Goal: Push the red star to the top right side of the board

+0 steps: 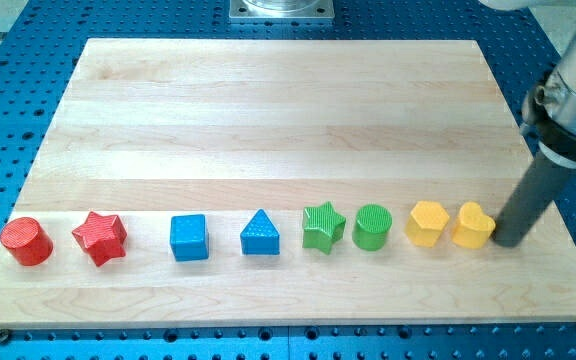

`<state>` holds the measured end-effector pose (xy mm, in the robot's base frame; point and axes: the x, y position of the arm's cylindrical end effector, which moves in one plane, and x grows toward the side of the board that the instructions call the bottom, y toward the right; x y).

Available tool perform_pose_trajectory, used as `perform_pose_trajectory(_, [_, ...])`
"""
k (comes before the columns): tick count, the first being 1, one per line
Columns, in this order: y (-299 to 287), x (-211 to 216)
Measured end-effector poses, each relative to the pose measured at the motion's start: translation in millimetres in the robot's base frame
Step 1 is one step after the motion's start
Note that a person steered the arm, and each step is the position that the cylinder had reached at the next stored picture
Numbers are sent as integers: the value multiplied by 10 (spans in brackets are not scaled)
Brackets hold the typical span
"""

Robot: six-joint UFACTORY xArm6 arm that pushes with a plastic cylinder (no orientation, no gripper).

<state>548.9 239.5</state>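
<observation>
The red star [100,237] lies near the view's left, in a row of blocks along the lower part of the wooden board [278,100]. My tip [506,242] rests at the far right of the row, just right of the yellow heart [473,226], touching or nearly touching it. The red star is far to the left of my tip, with several blocks between them.
The row from left to right holds a red cylinder [25,241], the red star, a blue cube [189,238], a blue triangle [259,234], a green star [323,226], a green cylinder [372,227], a yellow hexagon [427,223], and the yellow heart. The arm's body [573,100] hangs over the board's right edge.
</observation>
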Motion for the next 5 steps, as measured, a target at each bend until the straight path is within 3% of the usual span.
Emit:
perform_pose_trajectory(1, [-468, 500])
perform_pose_trajectory(5, [-507, 425])
